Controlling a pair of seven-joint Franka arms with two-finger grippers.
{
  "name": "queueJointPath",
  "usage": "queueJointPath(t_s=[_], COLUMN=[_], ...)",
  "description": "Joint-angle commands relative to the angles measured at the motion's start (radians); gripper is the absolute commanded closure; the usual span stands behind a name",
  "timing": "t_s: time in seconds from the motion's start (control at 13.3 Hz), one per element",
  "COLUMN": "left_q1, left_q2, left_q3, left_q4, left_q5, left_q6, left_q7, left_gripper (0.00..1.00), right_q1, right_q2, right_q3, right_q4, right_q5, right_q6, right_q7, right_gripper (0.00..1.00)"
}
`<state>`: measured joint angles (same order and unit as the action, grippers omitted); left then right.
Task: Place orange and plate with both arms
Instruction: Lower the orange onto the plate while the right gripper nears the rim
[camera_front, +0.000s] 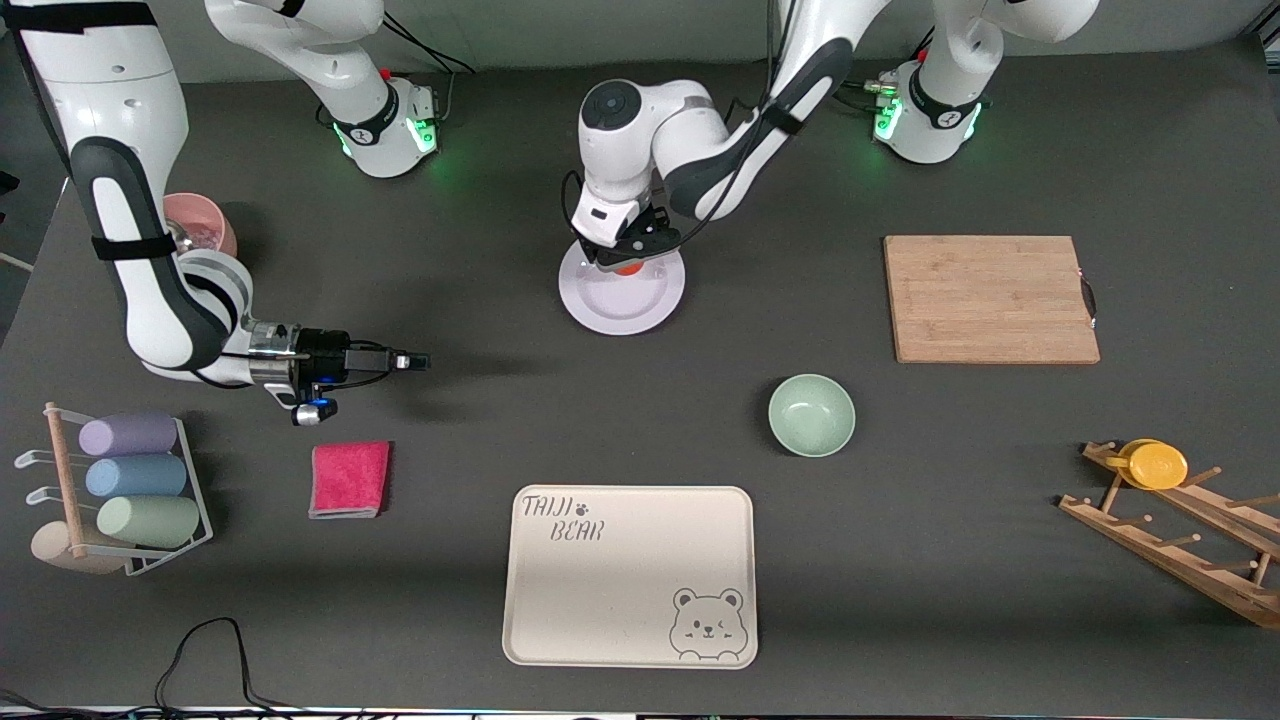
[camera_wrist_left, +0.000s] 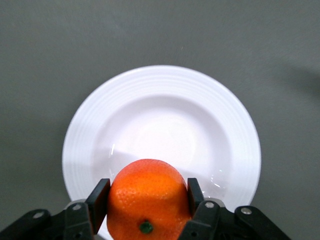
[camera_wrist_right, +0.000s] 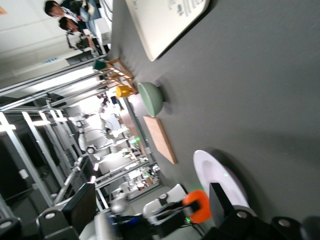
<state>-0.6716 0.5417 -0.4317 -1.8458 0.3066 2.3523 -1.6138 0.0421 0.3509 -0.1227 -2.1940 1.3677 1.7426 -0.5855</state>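
The white plate (camera_front: 620, 305) lies in the middle of the table, toward the robots' bases. My left gripper (camera_front: 625, 258) hangs low over the plate's rim on the bases' side, shut on the orange (camera_front: 627, 267). In the left wrist view the orange (camera_wrist_left: 147, 200) fills the left gripper (camera_wrist_left: 147, 182), a black pad pressing each side, with the plate (camera_wrist_left: 160, 80) below. My right gripper (camera_front: 413, 361) waits open and level above the table at the right arm's end, with nothing in it. In the right wrist view the right gripper (camera_wrist_right: 150, 192) is open; the plate (camera_wrist_right: 220, 175) and orange (camera_wrist_right: 197, 206) show farther off.
A pale green bowl (camera_front: 811, 414) and a beige bear tray (camera_front: 630, 575) lie nearer the front camera than the plate. A wooden cutting board (camera_front: 990, 298) and a peg rack with a yellow mug (camera_front: 1158, 465) are at the left arm's end. A pink cloth (camera_front: 349, 478) and cup rack (camera_front: 130, 490) sit below the right gripper.
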Motion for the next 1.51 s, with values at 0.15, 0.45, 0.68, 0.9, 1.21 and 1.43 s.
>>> queueJointPath(t_s=[0.15, 0.45, 0.68, 0.9, 1.21, 1.43], left_q1=[-0.026, -0.042, -0.034, -0.011, 0.091, 0.222], left_q2=[0.063, 0.098, 0.101, 0.069, -0.067, -0.219], left_q3=[0.016, 0.019, 0.034, 0.042, 0.025, 0.022], left_q4=[0.037, 0.042, 0.054, 0.065, 0.062, 0.060], left_q5=[0.066, 0.121, 0.132, 0.134, 0.094, -0.088], left_q6=[0.051, 0.064, 0.064, 0.044, -0.109, -0.276], left_q7=[-0.116, -0.164, -0.163, -0.149, 0.037, 0.428], left_gripper=[1.00, 1.00, 0.02, 0.00, 0.00, 0.00], right_q1=[0.012, 0.039, 0.050, 0.079, 0.126, 0.180], right_q2=[-0.081, -0.082, -0.069, -0.030, 0.029, 0.068], right_q3=[-0.002, 0.000, 0.001, 0.003, 0.003, 0.002], right_q4=[-0.197, -0.276, -0.313, -0.322, -0.342, -0.349], right_q5=[0.161, 0.260, 0.269, 0.275, 0.335, 0.381], right_q6=[-0.031, -0.109, -0.110, -0.109, -0.110, -0.110], right_q7=[-0.256, -0.341, -0.427, -0.535, -0.629, -0.698], right_gripper=[0.00, 0.00, 0.00, 0.00, 0.00, 0.00])
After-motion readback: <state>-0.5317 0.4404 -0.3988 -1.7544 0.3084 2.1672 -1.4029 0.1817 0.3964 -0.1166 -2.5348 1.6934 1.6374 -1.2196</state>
